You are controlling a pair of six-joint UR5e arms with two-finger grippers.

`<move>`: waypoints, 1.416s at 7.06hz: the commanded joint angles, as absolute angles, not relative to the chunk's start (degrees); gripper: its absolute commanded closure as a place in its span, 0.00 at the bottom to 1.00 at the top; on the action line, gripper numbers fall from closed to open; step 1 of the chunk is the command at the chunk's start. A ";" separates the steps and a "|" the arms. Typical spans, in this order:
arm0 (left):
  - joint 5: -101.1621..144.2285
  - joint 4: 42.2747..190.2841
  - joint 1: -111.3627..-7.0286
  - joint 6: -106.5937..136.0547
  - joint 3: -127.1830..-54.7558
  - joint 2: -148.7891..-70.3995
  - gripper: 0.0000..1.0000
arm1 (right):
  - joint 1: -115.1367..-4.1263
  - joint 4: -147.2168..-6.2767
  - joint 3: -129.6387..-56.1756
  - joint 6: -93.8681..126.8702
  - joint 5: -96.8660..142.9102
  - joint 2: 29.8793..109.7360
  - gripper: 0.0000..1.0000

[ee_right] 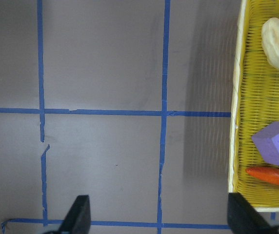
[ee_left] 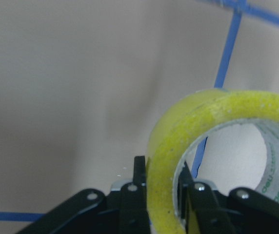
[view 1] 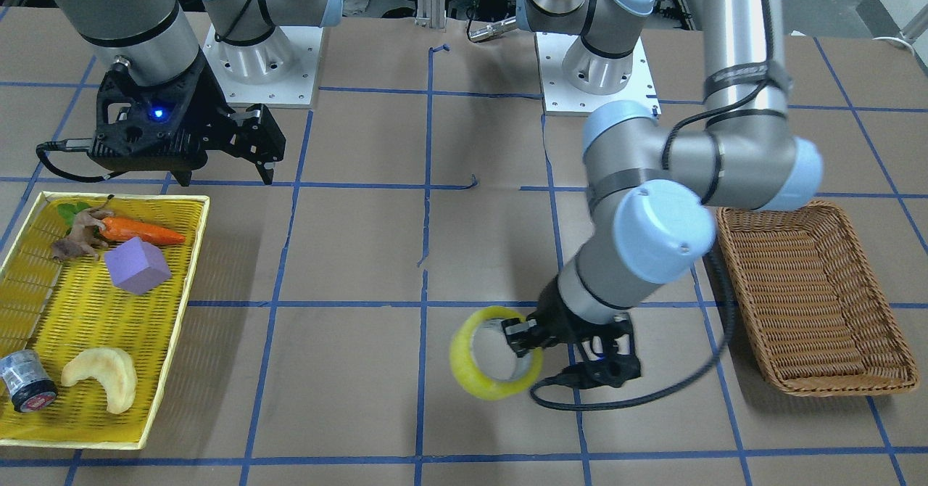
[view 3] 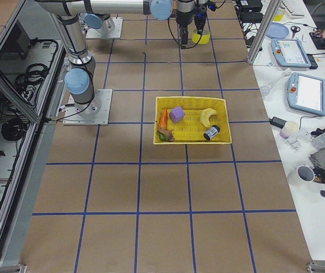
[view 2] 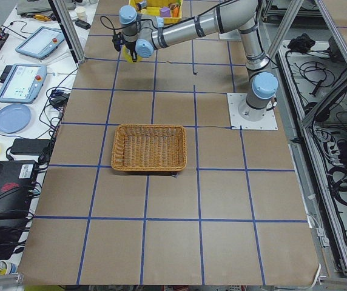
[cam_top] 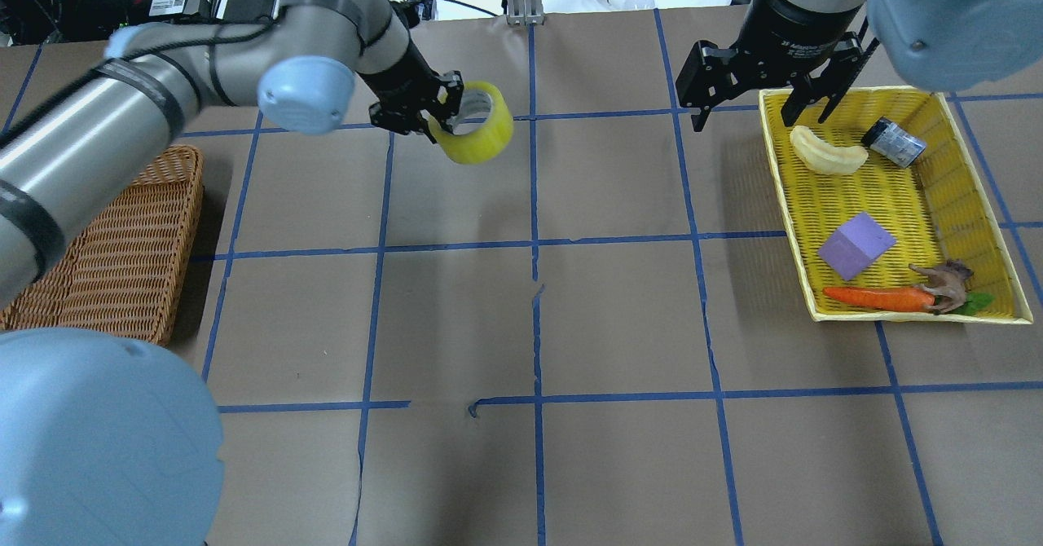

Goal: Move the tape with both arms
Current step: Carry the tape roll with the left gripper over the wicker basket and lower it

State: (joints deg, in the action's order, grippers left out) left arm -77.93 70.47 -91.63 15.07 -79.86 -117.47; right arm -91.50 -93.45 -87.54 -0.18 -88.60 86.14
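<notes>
The tape (view 1: 495,353) is a wide yellow ring with a whitish core, held above the brown table near its middle line. My left gripper (view 1: 523,336) is shut on the ring's wall, one finger inside and one outside. The left wrist view shows the tape (ee_left: 217,141) clamped between the fingers (ee_left: 139,181). From overhead, the tape (cam_top: 475,125) hangs from the left gripper (cam_top: 436,116). My right gripper (cam_top: 745,118) is open and empty, above the table beside the yellow tray's near corner; in the front view the right gripper (view 1: 225,172) hovers just behind the tray.
A yellow tray (view 1: 176,312) on my right holds a carrot (view 1: 141,231), a purple block (view 1: 136,265), a pale crescent (view 1: 101,376), a toy animal and a small grey-black cylinder (view 1: 27,381). An empty wicker basket (view 1: 812,297) stands on my left.
</notes>
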 commanded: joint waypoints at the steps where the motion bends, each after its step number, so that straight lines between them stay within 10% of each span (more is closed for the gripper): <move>1: -82.06 85.22 -79.51 -1.32 -73.13 -113.66 1.00 | -91.49 -93.43 -87.54 -0.18 -88.59 86.13 0.00; 10: -89.56 64.60 -50.20 -39.46 -90.35 -117.68 1.00 | -91.49 -93.51 -87.45 -0.18 -88.59 86.13 0.00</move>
State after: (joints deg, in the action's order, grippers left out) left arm -89.45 66.20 -51.47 -38.70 -88.89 -116.95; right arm -91.49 -93.47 -87.52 -0.18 -88.62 86.13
